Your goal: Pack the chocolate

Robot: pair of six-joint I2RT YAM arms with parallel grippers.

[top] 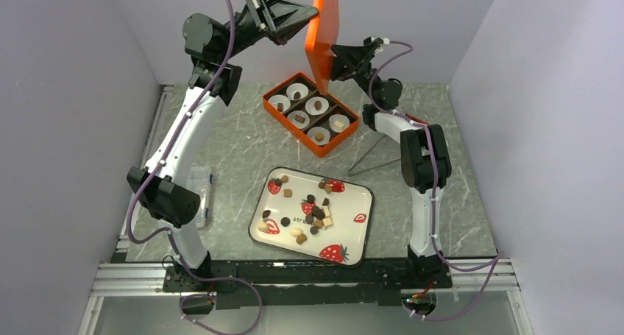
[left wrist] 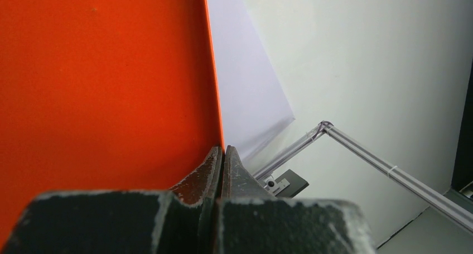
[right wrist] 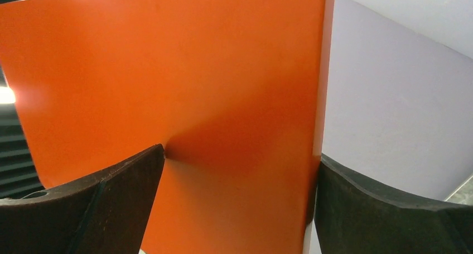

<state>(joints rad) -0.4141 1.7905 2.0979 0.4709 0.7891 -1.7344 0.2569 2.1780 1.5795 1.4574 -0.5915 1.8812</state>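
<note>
Top view: the left tool (top: 315, 12) holds an orange lid (top: 322, 33) upright at upper centre, right tool (top: 336, 54) against it. The lid overhangs the box (top: 291, 129), leaving all its cups in view. Most chocolate (top: 316, 213) lies on the strawberry tray (top: 347, 208), lower centre of the counter (top: 235, 143).
Left wrist: the left tool (left wrist: 223, 151) is clenched on the lid's (left wrist: 106, 70) edge.
Right wrist: the right tool (right wrist: 240, 153) straddles the lid (right wrist: 195, 70); whether it grips cannot be told.
</note>
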